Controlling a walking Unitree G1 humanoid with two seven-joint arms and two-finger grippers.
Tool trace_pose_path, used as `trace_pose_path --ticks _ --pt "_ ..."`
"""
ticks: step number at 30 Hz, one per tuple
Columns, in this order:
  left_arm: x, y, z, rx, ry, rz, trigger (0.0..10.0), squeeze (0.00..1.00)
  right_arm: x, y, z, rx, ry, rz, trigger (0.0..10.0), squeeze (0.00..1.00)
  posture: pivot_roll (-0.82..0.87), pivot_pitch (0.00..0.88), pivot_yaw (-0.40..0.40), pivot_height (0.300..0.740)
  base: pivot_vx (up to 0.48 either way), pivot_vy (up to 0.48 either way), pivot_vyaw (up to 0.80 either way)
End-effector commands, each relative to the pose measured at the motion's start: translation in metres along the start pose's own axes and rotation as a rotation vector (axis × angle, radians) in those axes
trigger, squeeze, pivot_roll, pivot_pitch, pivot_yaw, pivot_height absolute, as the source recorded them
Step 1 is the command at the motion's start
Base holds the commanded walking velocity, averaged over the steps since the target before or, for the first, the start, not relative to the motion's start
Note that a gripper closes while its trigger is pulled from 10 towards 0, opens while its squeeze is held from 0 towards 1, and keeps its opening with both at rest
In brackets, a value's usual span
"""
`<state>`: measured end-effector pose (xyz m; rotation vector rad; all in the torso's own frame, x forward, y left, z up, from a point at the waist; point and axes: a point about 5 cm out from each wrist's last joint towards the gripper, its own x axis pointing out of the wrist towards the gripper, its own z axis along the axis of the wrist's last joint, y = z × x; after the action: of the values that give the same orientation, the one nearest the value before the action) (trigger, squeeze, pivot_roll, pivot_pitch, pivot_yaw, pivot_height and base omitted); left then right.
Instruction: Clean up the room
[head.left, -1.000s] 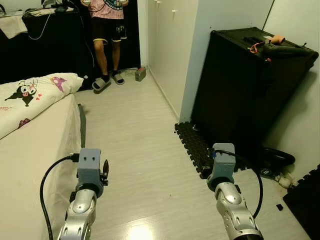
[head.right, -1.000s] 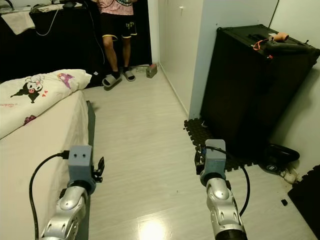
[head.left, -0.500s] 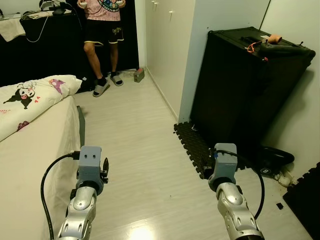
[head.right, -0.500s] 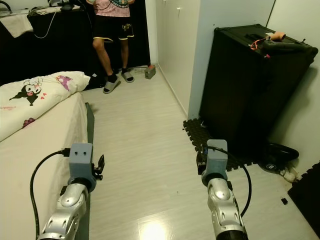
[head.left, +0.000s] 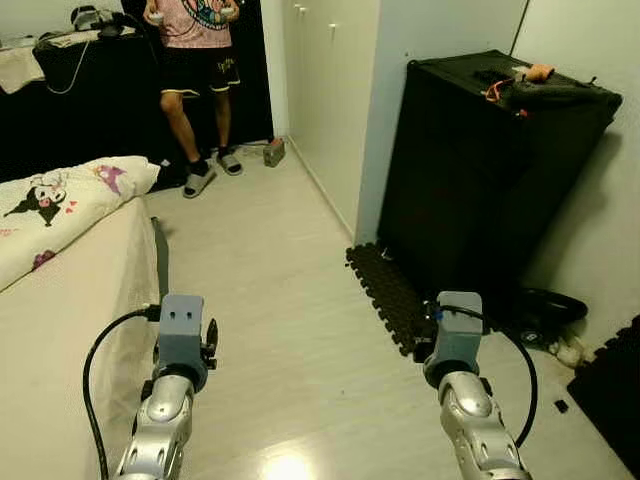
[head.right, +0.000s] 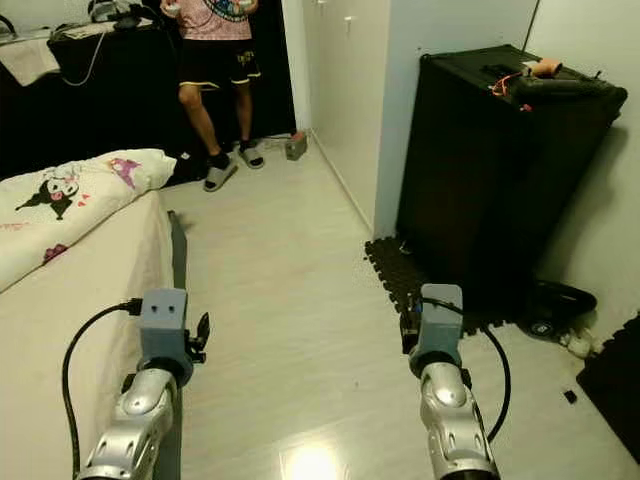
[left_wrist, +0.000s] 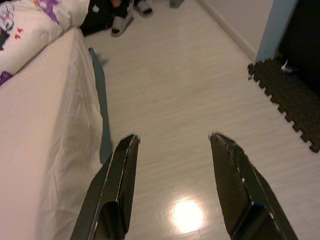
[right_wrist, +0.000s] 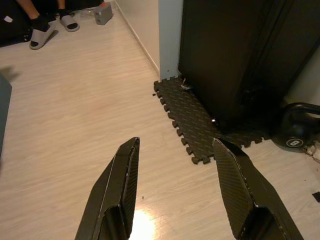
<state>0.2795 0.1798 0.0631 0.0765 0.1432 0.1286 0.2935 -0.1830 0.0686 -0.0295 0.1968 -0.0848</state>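
Room floor (head.left: 270, 290) mostly bare; black case (head.left: 480, 170) shut; left fingers (left_wrist: 117, 185), right fingers (right_wrist: 120, 190) spread, empty.

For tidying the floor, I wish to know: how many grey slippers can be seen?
2. Both grey slippers are on the standing person's feet at the far end of the room: one nearer the bed, one nearer the wall.

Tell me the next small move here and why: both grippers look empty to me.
Probably walk forward along the floor toward the small grey box by the wall. Left gripper and right gripper are both open and hold nothing, and nothing loose lies within reach. A person stands near that box, so approach slowly.
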Motion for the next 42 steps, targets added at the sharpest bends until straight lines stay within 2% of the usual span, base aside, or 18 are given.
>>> trace_pose_path --ticks 1,9,21,24,28,32,35,38,42 --pt "-0.005 0.001 -0.005 0.002 0.012 0.016 10.0 0.0 -0.002 0.001 -0.006 -0.002 0.027 0.012 10.0 0.0 -0.08 0.079 0.009 0.733 0.0 0.0 0.0" --pt "-0.01 0.005 -0.007 0.005 0.013 0.038 10.0 0.0 0.001 0.012 -0.005 0.008 0.032 0.04 10.0 0.0 -0.06 0.075 -0.004 0.733 0.0 0.0 0.0" --pt "-0.012 0.004 -0.007 0.0 0.015 0.038 10.0 0.0 0.0 0.01 -0.008 0.001 0.037 0.051 10.0 0.0 -0.06 0.068 -0.006 0.733 0.0 0.0 0.0" --pt "-0.017 0.013 -0.012 -0.033 0.045 0.078 10.0 0.0 -0.004 0.013 -0.012 0.016 0.049 0.091 10.0 0.0 -0.05 0.07 0.008 0.733 0.0 0.0 0.0" --pt "-0.021 0.014 -0.014 -0.072 0.072 0.088 10.0 0.0 -0.006 0.016 -0.014 0.011 0.05 0.114 10.0 0.0 -0.04 0.074 0.011 0.733 0.0 0.0 0.0" --pt "-0.023 0.015 -0.013 -0.033 0.057 0.103 10.0 0.0 -0.006 0.017 -0.013 0.01 0.05 0.125 10.0 0.0 -0.03 0.074 0.004 0.733 0.0 0.0 0.0" --pt "-0.024 0.016 -0.013 -0.038 0.051 0.109 10.0 0.0 -0.005 0.018 -0.013 0.009 0.053 0.134 10.0 0.0 -0.02 0.065 -0.009 0.733 0.0 0.0 0.0" --pt "-0.026 0.016 -0.01 -0.02 0.04 0.104 10.0 0.0 -0.002 0.018 -0.009 0.067 0.052 0.13 10.0 0.0 -0.02 0.059 -0.016 0.733 0.0 0.0 0.0" --pt "-0.025 0.017 -0.006 0.005 0.021 0.109 10.0 0.0 0.0 0.019 -0.008 0.066 0.046 0.137 10.0 0.0 -0.01 0.057 -0.02 0.733 0.0 0.0 0.0"
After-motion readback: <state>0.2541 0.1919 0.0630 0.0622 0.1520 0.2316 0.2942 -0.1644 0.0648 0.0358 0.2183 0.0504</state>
